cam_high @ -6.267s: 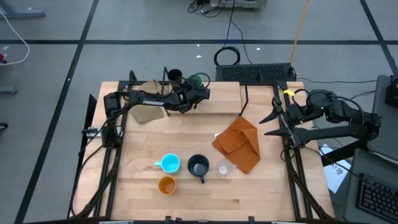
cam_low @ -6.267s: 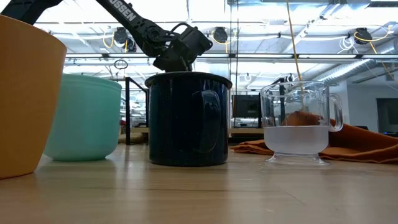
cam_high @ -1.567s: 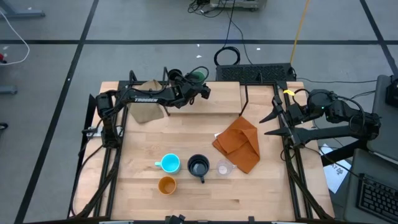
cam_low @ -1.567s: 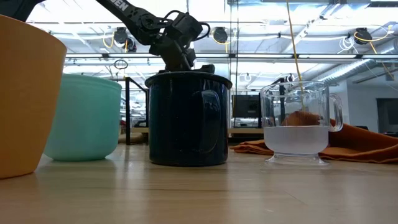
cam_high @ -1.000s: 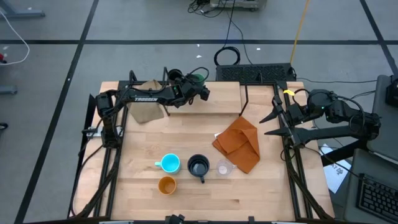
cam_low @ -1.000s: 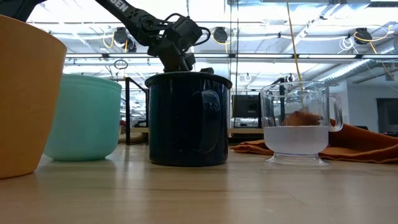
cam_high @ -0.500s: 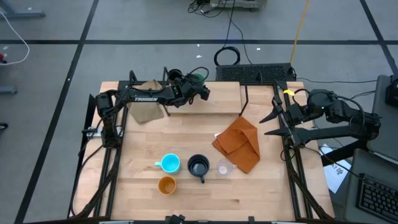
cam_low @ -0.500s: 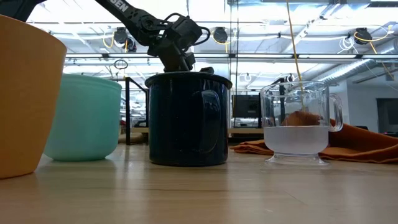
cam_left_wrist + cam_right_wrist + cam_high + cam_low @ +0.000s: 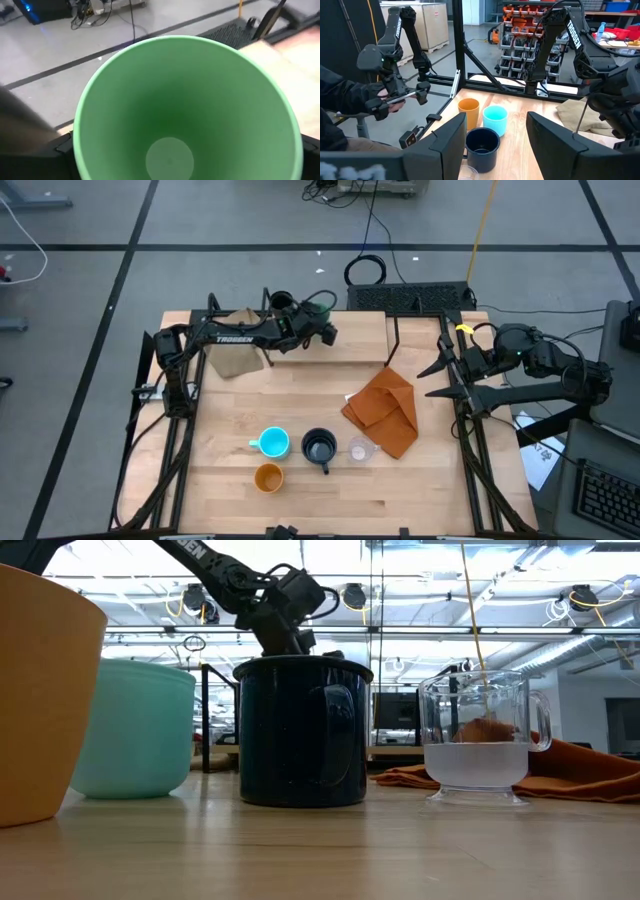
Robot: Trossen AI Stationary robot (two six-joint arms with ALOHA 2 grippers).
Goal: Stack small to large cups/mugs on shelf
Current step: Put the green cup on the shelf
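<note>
My left gripper (image 9: pixel 318 320) is over the far part of the table, above the shelf (image 9: pixel 355 342), open around the green cup (image 9: pixel 320 304). In the left wrist view I look into the green cup's mouth (image 9: pixel 185 110). The dark brown cup (image 9: pixel 280 301) stands just left of it. The light blue mug (image 9: pixel 272 443), navy mug (image 9: pixel 319 447), clear cup (image 9: pixel 358 450) and orange cup (image 9: pixel 268 477) stand on the table's near part. My right gripper (image 9: pixel 437 378) waits open at the table's right edge. My left gripper has the green cup between its two fingers (image 9: pixel 62 147), one on each outer side of the wall just below the rim (image 9: pixel 80 135). The fingers slant down from the table's left. The cup's mouth faces the wrist; whether its base rests on the shelf is hidden.
An orange cloth (image 9: pixel 385 412) lies right of centre and a tan cloth (image 9: pixel 235 358) hangs at the shelf's left end. A black keyboard (image 9: pixel 410 296) lies beyond the far edge. A person (image 9: pixel 350 100) holding control handles shows beyond the table in the right wrist view.
</note>
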